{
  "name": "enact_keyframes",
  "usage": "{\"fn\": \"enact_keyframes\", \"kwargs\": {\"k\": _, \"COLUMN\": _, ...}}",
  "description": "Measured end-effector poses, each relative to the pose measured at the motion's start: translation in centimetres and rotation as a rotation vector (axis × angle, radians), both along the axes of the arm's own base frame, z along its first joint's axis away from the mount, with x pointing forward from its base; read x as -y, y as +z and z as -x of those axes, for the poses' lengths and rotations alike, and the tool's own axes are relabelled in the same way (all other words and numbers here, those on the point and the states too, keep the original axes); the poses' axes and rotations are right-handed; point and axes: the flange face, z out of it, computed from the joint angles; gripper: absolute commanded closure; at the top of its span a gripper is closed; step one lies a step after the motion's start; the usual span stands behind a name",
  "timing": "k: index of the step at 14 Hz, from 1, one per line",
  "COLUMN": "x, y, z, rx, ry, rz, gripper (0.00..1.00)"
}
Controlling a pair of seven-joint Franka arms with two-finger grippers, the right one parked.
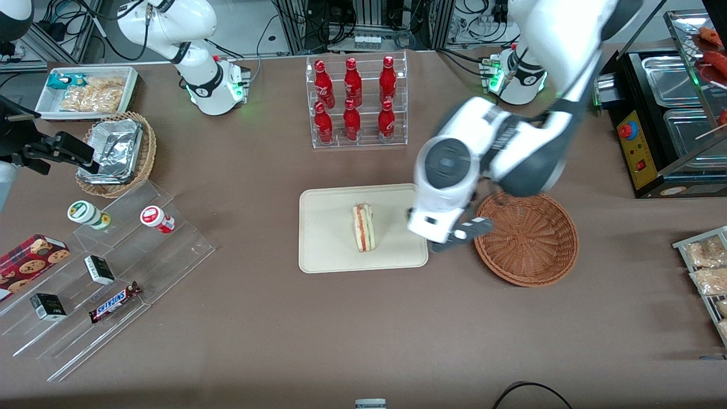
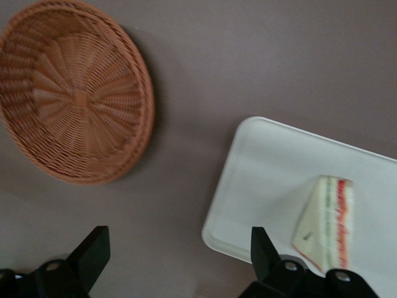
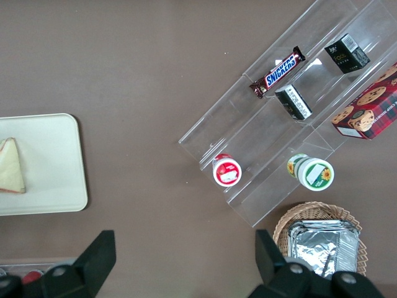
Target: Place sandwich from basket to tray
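The sandwich [image 1: 363, 228] lies on its side in the tray's [image 1: 329, 250] middle, just beside my gripper [image 1: 454, 237] toward the parked arm. My fingers [image 2: 93, 248] stand spread and hold nothing, hovering over bare table between tray and basket [image 1: 528, 238], which sits empty beside me; delivery looks complete.

"SNICKERS" reads on the chocolate bar [image 1: 115, 301] (lying on the clear stepped stand [image 1: 108, 284]).
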Motion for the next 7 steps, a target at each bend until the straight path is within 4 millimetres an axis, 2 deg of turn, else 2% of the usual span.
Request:
{"fn": "enact_keyframes", "kwargs": {"k": 3, "x": -7.5, "y": 1.9, "z": -0.8, "rx": -0.037, "ry": -0.057, "rz": 0.031, "gripper": 0.00}}
{"fn": "enact_keyframes", "kwargs": {"k": 5, "x": -10.7, "y": 3.2, "z": -0.1, "rx": -0.058, "ry": -0.097, "rz": 0.051, "gripper": 0.00}}
{"fn": "enact_keyframes", "kwargs": {"k": 7, "x": -12.7, "y": 3.9, "z": 1.0, "rx": -0.073, "ry": -0.144, "rz": 0.056, "gripper": 0.00}}
